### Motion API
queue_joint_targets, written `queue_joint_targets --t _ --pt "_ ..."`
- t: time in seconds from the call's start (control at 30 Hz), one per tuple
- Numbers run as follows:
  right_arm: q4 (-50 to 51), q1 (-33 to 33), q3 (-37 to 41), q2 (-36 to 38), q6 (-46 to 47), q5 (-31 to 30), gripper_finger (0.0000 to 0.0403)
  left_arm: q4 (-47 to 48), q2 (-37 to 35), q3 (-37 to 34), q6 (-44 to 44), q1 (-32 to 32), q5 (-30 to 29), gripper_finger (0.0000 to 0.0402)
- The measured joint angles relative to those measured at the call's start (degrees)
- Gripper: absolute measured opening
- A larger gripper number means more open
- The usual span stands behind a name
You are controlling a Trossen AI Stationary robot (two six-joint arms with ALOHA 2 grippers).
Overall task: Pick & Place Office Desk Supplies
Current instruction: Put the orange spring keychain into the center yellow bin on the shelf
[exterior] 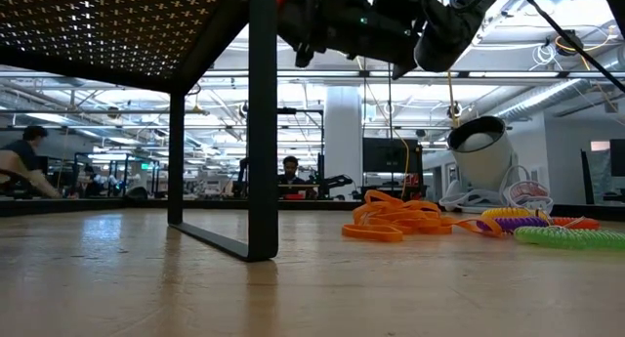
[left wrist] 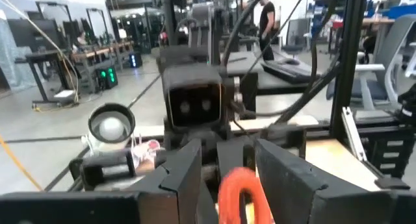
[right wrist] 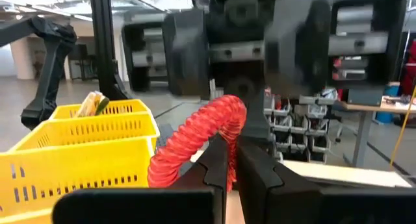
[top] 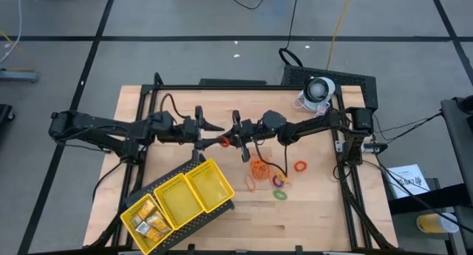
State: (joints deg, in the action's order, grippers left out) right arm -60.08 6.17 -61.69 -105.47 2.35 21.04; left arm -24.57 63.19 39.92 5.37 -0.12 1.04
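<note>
I'm mid-air over the middle of the table with both arms nose to nose, and this looks to me like a handover of the red coiled ring [right wrist: 198, 143]. My right gripper [right wrist: 229, 160] has its fingers pinched shut on one side of the ring, and in the right wrist view the coil arcs up from that pinch toward the other arm. My left gripper [left wrist: 227, 165] faces it with fingers partly open, the ring sitting between them; I can't say from here that they've actually clamped it, so I treat it as straddling only. To do this well, I want the left fingers closed firmly across the coil before the right lets go, because a springy ring could pop out sideways. Below and off to the left-arm side sits the yellow tray [top: 216, 187], up on its black stand, gold blocky pieces [top: 150, 221] already in one end compartment, the other two looking bare. The rest of the supplies lie on the wood: the orange rubber bands [top: 259, 167], a purple ring [top: 278, 180], a green ring [top: 280, 195] and another red ring [top: 300, 166], all well apart from the tray.
</note>
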Motion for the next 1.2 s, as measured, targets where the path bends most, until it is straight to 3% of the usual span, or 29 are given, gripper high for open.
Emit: queue_joint_targets --t 0.57,1.2 --pt "-1.8 0.0 0.0 0.0 0.0 0.0 0.0009 3.5 0.0 -0.1 -1.2 0.0 0.0 0.0140" --pt "-2.0 0.0 0.0 0.0 0.0 0.0 0.0009 4.8 0.0 -0.1 -1.2 0.0 -1.1 0.0066"
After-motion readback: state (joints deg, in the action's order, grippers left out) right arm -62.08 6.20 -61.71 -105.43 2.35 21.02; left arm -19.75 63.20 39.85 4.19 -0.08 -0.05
